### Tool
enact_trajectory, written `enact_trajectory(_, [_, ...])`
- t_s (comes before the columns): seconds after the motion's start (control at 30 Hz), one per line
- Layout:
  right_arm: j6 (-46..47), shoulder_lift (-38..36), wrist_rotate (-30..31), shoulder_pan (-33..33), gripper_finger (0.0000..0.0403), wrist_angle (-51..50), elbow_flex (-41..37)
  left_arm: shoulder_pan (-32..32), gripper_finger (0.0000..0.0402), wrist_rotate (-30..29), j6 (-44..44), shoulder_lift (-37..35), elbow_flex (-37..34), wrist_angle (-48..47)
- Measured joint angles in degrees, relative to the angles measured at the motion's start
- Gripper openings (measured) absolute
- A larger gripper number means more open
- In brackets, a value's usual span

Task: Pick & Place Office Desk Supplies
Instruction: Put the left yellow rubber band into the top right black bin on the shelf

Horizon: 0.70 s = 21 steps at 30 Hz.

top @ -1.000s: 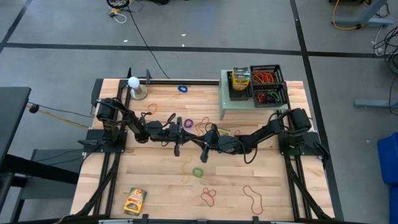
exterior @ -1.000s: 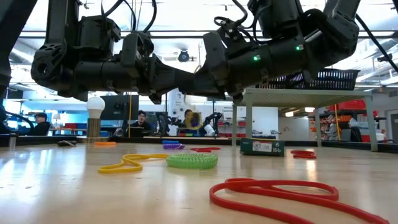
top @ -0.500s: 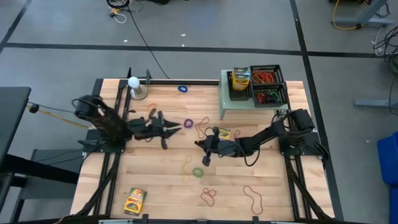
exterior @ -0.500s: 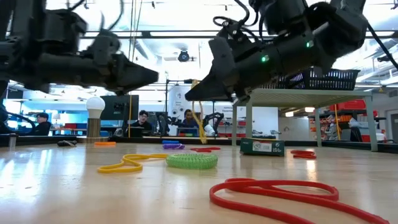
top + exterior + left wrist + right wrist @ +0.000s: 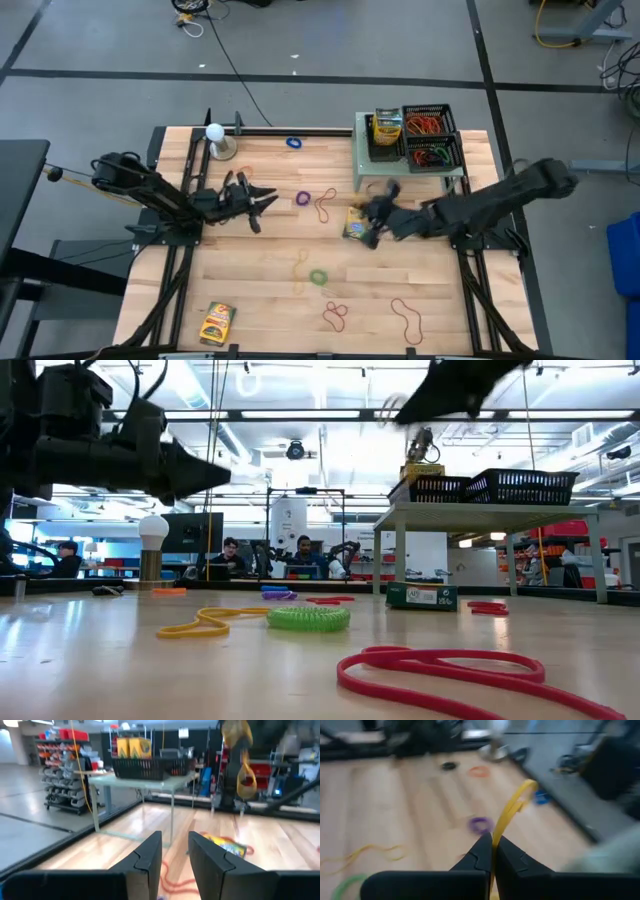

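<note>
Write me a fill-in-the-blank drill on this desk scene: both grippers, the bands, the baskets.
1. The right gripper is shut on a ____ band.
2. The left gripper is open and holds ____.
3. The black baskets stand on a small pale-green ____.
4. On the table, the green band lies beside a ____ band.

Missing words: yellow; nothing; stand; yellow

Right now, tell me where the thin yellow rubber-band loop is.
The yellow rubber-band loop hangs pinched in the right gripper, raised above the table's right half, near the green stand holding the black baskets.
</note>
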Motion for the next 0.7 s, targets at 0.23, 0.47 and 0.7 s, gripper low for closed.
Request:
enact_trajectory(0.23, [1.6, -8.2, 10.2, -4.3, 0.001, -29.2, 15.6, 0.0, 0.0103, 0.0, -0.1, 0.0, 0.0, 0.0])
enact_trajectory(0.47, [-11.9, -13.3, 12.1, -23.3, 0.001, -35.7, 20.3, 0.0, 0.0103, 0.1, -0.1, 0.0, 0.0, 0.2])
enact_trajectory(0.7, [-29.4, -13.7, -4.4, -50.0, 0.0006, -27.1, 16.3, 0.0, 0.0104, 0.0, -0.2, 0.0, 0.0, 0.1])
